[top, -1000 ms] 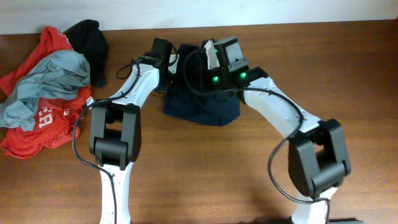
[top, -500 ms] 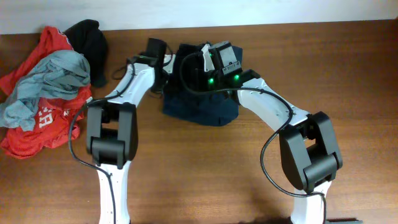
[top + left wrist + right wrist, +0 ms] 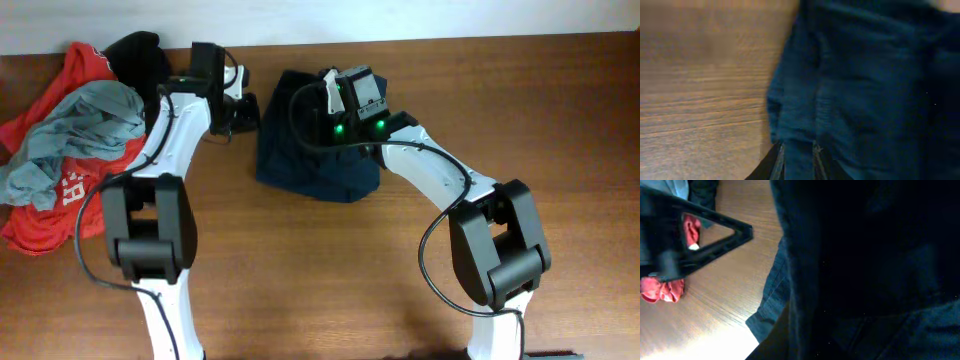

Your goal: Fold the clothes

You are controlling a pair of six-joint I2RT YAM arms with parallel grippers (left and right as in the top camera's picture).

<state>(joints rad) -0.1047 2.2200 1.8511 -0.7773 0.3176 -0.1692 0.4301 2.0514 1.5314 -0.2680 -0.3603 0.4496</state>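
At the far middle of the table [image 3: 500, 120], the navy clothes [image 3: 320, 165] lay bunched under our right gripper [image 3: 333, 90], jaws together; we could not tell if they held cloth. Our left gripper [image 3: 237, 110] hung just left of the garment's edge, jaws slightly apart.

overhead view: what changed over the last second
The left arm swung left, drawing the left gripper back to the left edge of the shorts, which shifted slightly left. Whether it has let go is unclear. The right arm shifted its elbow a little left. The clothes pile stayed put.
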